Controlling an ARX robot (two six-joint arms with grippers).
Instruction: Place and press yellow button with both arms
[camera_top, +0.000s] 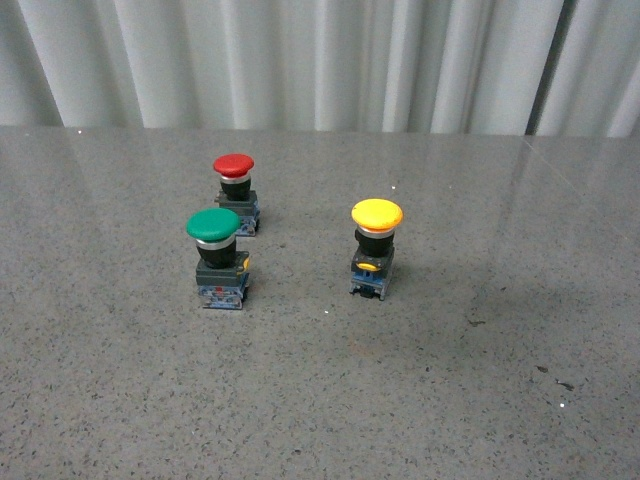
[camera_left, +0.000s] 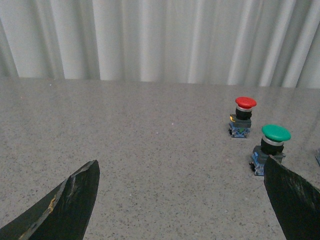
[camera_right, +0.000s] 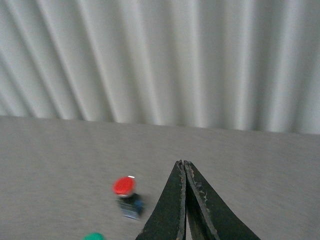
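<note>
The yellow button stands upright on the grey table, right of centre in the front view, with a yellow cap, black body and blue-grey base. Neither arm shows in the front view. My left gripper is open and empty, low over the table, its right finger close in front of the green button. My right gripper is shut on nothing, raised above the table. Only a sliver of the yellow button's base shows in the wrist views, at the right edge of the left one.
A green-capped button and a red-capped button stand left of the yellow one. The red one also shows in the left wrist view and blurred in the right wrist view. A pleated white curtain backs the table.
</note>
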